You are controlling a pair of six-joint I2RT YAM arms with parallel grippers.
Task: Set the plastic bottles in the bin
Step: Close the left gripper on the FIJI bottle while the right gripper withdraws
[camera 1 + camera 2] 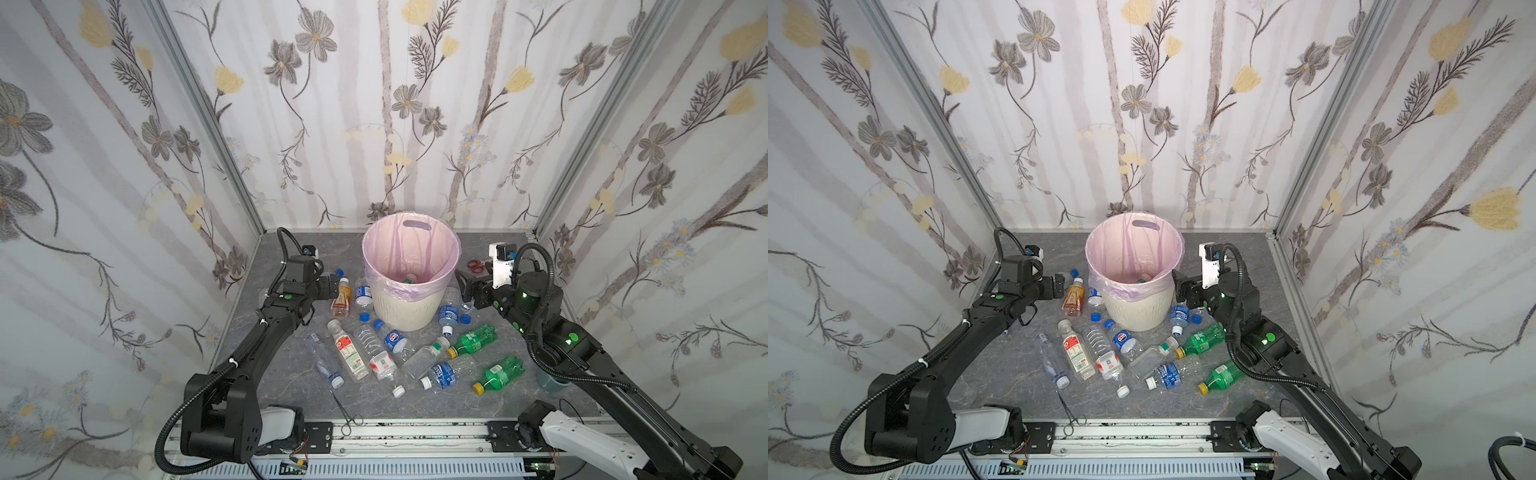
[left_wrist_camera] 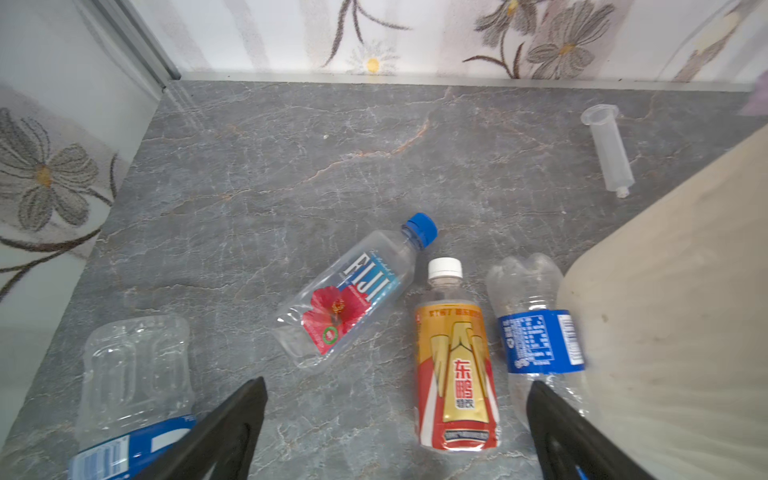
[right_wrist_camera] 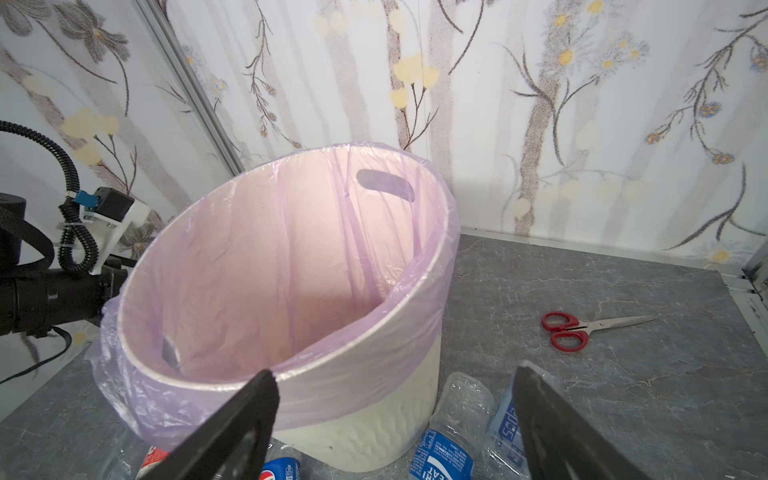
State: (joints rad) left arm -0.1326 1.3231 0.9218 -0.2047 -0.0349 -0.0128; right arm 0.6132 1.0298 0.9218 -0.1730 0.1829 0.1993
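Since my right gripper [image 3: 397, 370] gapes empty beside the cream ribbed plastic bin [image 3: 374, 436], my open left gripper [image 2: 397, 382] targets the orange-labelled plastic bottle [image 2: 455, 365] beside it.

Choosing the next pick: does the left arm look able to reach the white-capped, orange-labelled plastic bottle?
Probably yes: the open left gripper points at the orange-labelled bottle, and nothing lies on it.
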